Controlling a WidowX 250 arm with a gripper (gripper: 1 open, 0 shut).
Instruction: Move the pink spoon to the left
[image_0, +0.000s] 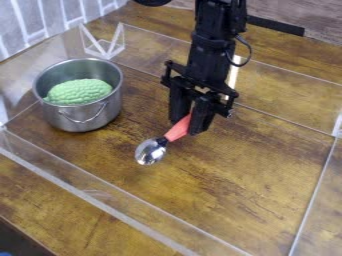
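Step in hand: carry phase. The end effector (195, 113) points steeply down at frame centre, jaws partly closed and clamped on the handle of the pink spoon (166, 138). The spoon hangs tilted, handle end up between the fingers, silver bowl down and toward the lower left. The bowl sits very close to the wooden counter (254, 190); whether it touches or just clears the wood cannot be told from this view.

Where it is: roughly mid-frame, right of the steel pot (78, 95), which sits at the left with a green lumpy thing (78, 91) inside. Pot and spoon are apart, with bare wood between them. A clear plastic barrier (80, 170) runs along the lower left edge, another clear piece at upper left.

Judgement: grasp done, transfer to the left partly done at most; release not yet made.

Next move calls for: translating toward frame left while keeping the grip steady, since the spoon is pinched only at 1 end and could swing or slip. Stop short of the pot, stay inside the barrier, lower until the bowl rests flat, then open the jaws.
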